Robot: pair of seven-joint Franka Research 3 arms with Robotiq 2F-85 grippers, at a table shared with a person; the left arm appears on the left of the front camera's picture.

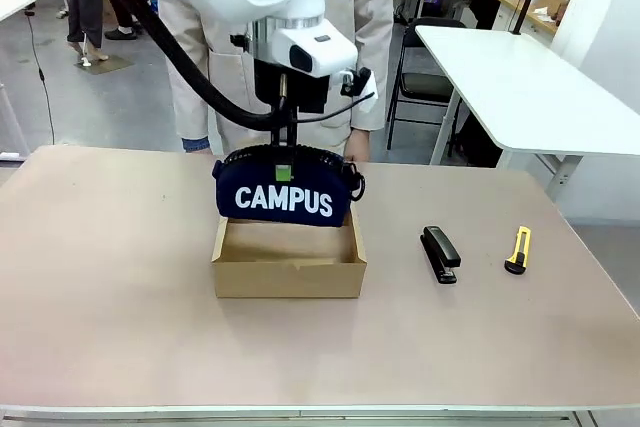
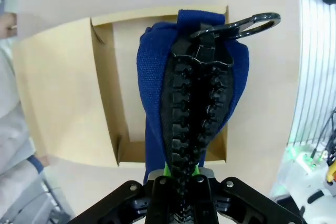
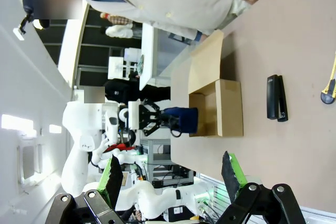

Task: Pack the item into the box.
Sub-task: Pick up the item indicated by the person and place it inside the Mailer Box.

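table (image 1: 120,327) first: its tan top lies below both grippers, and a person (image 1: 375,7) in a light coat stands at the far edge, behind your left gripper (image 1: 284,169). the box (image 1: 290,277), brown cardboard, sits open directly beneath that gripper, its flap lid (image 2: 63,93) folded out flat on the person's side. the navy pouch (image 1: 285,199) with white "campus" lettering hangs from the left gripper, whose jaws are clenched on the zipper ridge along the pouch's top edge. in the left wrist view you see the black zipper (image 2: 194,108) running straight away from the fingers, with a metal clip ring (image 2: 247,24) at its far end. the pouch hangs lengthwise over the box opening, its lower edge about level with the rim; you cannot tell whether it touches the box floor. your right gripper (image 3: 170,174) is raised above the table, well apart from the left one, jaws spread wide with nothing between the green pads (image 3: 113,174). the black stapler (image 1: 440,254) lies on the table below and to the right of the left gripper, apart from the box. the yellow utility knife (image 1: 517,250) lies farther right, near the stapler.
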